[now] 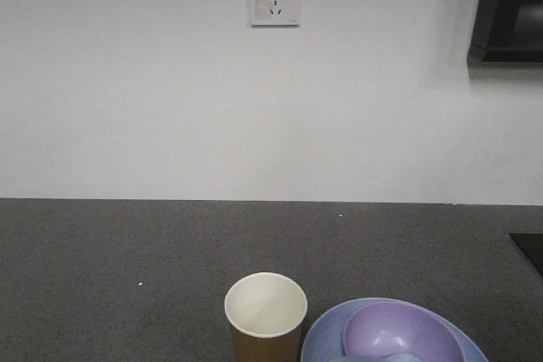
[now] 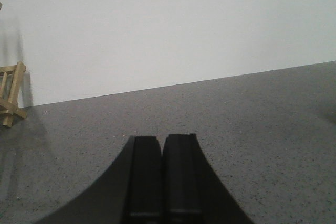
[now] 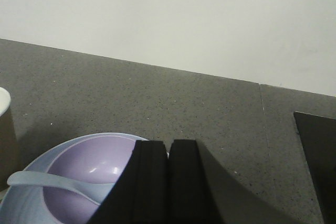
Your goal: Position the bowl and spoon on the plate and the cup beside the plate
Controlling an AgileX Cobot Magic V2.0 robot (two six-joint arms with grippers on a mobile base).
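**Clear of the plate, both grippers pressed together**

Short of the plate and to its right, the right gripper [image 3: 169,148] points forward with fingers pressed together, holding nothing. On the plate sits the bowl [image 3: 94,166], the spoon [image 3: 58,183] lying across it, scoop inside. Just left of the plate stands the cup [image 1: 265,315], upright on the grey counter [image 1: 127,252]. Well away from the plate, the left gripper [image 2: 161,142] is likewise pressed together and empty, a wooden rack [image 2: 11,94] at far left.
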